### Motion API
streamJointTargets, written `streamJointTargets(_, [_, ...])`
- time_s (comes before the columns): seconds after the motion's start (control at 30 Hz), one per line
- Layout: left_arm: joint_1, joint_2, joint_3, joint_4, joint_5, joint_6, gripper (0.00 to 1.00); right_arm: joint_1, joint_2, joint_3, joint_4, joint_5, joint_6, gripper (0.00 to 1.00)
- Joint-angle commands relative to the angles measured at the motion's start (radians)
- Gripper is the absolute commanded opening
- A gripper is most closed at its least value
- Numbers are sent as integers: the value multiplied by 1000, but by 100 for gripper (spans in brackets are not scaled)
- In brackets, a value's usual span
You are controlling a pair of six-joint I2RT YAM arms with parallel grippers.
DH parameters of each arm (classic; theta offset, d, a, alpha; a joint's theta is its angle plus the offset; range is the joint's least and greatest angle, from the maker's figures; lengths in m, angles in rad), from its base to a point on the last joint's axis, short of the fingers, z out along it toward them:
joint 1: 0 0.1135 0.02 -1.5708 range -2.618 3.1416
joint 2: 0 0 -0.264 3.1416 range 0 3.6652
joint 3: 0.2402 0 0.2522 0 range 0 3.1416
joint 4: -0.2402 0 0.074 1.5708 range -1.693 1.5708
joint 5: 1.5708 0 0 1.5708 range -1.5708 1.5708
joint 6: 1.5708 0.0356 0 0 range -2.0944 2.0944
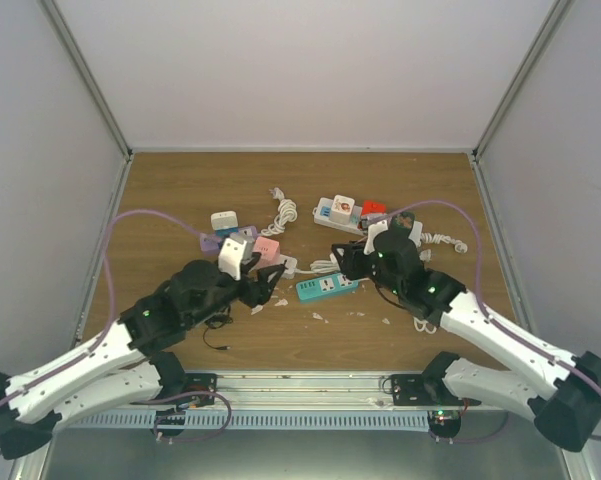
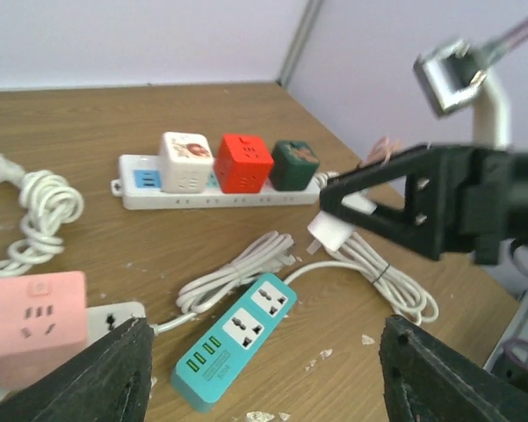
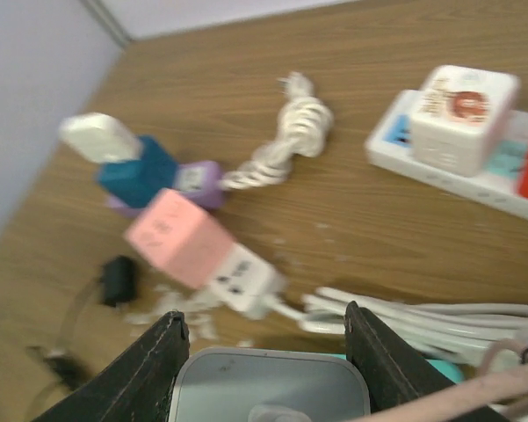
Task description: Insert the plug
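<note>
From above, the teal power strip (image 1: 327, 288) lies on the table (image 1: 180, 190) between the two arms. The left gripper (image 1: 265, 283) hangs just off its left end, and the right gripper (image 1: 346, 262) sits just beyond its right end. Farther back from the strip lies a long white strip (image 1: 338, 224) carrying cube adapters. A pink cube (image 1: 267, 250) stands off the teal strip's left, behind the left gripper.

The left wrist view looks across the teal strip, whose sockets are all bare. The left arm's fingers (image 2: 97, 378) frame the bottom corners, spread wide with nothing between them. Past the strip's far end the right gripper's dark jaws pinch a white plug (image 2: 332, 234) — raised off the table and apart from the strip. Below the plug lies a coiled cord bundle (image 2: 237, 268).

In the right wrist view the right arm's fingers (image 3: 154, 369) close on the plug's pale rounded body at the bottom edge; its prongs are hidden. The pink cube lies ahead — blurred.
</note>
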Motion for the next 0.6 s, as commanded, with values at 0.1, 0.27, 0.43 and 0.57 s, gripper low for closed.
streamJointTargets(0.1, [5,-192,39,-295,-165,-71,78,-3,95,12,4,239,-189,28])
streamJointTargets(0.27, [5,-303,5,-380,-210,-77,84,4,152,-59,84,245,-217,28])
streamJointTargets(0.43, [5,-389,-41,-359,-219,-67,87,60,168,-136,203,258,-266,28])
streamJointTargets(0.57, [5,-404,-47,-354,-226,-58,88,111,188,-166,228,301,-288,28])
